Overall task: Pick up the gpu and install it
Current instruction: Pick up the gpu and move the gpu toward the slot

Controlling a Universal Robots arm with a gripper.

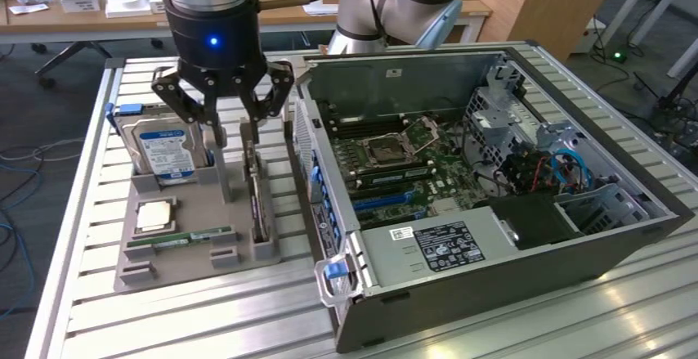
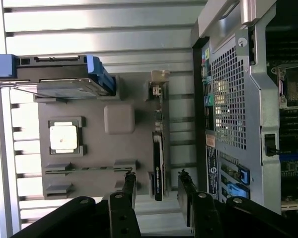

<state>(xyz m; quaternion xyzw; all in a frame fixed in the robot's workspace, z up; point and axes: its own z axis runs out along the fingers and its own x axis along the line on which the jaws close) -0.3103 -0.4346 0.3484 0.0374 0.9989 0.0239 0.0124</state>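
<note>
Locate the gpu (image 1: 257, 199) standing on edge in a slot of the grey holder tray (image 1: 194, 262), along the tray side nearest the open computer case (image 1: 491, 236). Note the pincer (image 1: 232, 136) spread, poised over the card and pinching nothing.

Refer to the exterior view for height: fingertips near the card's upper edge, arm upright above the tray. Refer to the wrist view for alignment: card seen edge-on as a thin black strip, one of the fingers (image 2: 129, 191) on either side, a visible gap between each and the card.

Find on the same tray a hard drive (image 1: 163, 150) standing upright with a blue-white label, a processor chip (image 1: 156, 213) lying flat, and a green RAM stick (image 1: 180, 236) in its groove.

Consult the exterior view for the case interior: motherboard (image 1: 393, 163) exposed. Consult the wrist view for the perforated rear panel (image 2: 233, 99) of the case, just beside the tray.

Note the slatted metal worktop (image 1: 163, 326) carrying tray and case.
</note>
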